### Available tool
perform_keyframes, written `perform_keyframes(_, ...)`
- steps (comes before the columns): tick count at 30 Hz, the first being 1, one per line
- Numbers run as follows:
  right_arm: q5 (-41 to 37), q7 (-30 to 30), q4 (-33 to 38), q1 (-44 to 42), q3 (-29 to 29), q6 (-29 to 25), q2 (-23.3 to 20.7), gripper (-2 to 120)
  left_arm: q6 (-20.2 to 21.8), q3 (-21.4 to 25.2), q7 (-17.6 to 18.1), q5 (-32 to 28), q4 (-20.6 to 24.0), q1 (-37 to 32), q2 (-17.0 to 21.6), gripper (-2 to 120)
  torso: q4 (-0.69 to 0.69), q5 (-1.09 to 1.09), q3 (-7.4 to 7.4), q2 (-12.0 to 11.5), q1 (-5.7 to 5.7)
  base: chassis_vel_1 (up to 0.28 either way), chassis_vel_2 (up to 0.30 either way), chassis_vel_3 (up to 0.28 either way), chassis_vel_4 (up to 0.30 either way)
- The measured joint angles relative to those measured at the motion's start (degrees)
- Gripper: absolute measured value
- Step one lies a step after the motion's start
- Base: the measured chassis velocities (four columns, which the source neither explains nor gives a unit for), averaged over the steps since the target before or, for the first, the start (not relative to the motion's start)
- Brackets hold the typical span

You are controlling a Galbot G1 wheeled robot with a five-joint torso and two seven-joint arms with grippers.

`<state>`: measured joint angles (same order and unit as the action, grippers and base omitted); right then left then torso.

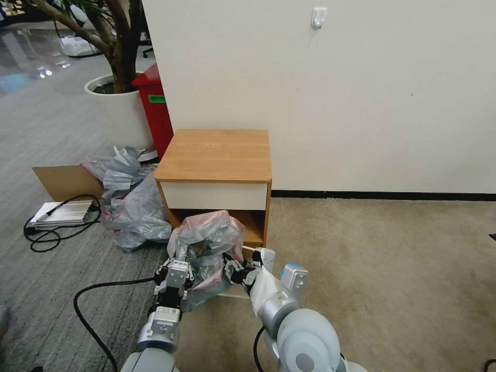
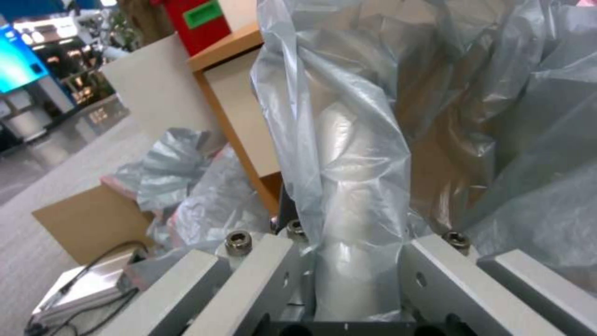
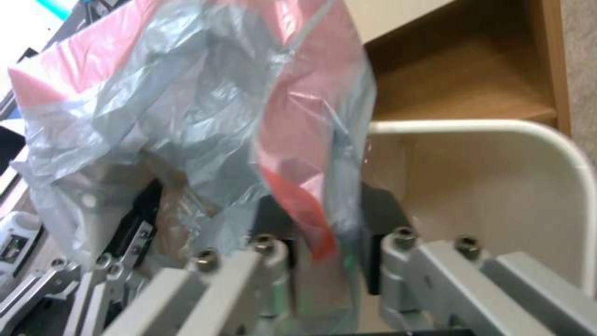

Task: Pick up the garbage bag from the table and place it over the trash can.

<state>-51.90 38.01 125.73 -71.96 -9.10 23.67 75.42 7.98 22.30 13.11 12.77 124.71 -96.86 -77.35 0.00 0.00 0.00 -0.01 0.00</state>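
Beige carpet lies below the nightstand [image 1: 214,155], at whose 6 o'clock the left pincer [image 1: 178,269], clamped on the garbage bag [image 1: 206,243], and right pincer, still closing on its edge, risk tearing its film against the trash can [image 3: 497,186] rim.

The small boxy nightstand with orange-brown wood top and white drawer front [image 1: 214,155] stands on the floor against the far white wall. Flooring: grey striped carpet [image 1: 46,289] on the left, beige carpet [image 1: 392,268] on the right. On the grey carpet, left of the nightstand, lie a heap of crumpled grey plastic bags [image 1: 132,199], a flat brown cardboard sheet [image 1: 64,181], a flat white device [image 1: 62,212] and black cables [image 1: 88,305].
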Motion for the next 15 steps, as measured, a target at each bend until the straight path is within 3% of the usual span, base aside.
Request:
perform_keyframes(5, 0.5, -1.1, -0.3, 0.1, 1.3, -0.7, -0.6, 0, 0.3, 0.8, 0.0, -2.9, 0.5, -0.1, -0.3, 3, 0.00, 0.00, 0.00, 0.0, 0.00, 0.000, 0.000, 0.000, 0.000)
perform_keyframes(10, 0.6, -1.8, -0.4, 0.5, 2.7, -1.1, -1.5, 0, 1.3, 1.2, 0.0, -6.4, 1.3, -0.5, -0.1, 3, 0.00, 0.00, 0.00, 0.0, 0.00, 0.000, 0.000, 0.000, 0.000)
perform_keyframes(15, 0.5, -2.4, -0.4, 1.0, 5.2, -1.8, -3.6, 0, 3.7, 2.4, 0.1, -14.5, 3.5, -1.4, 0.5, 3, 0.00, 0.00, 0.00, 0.0, 0.00, 0.000, 0.000, 0.000, 0.000)
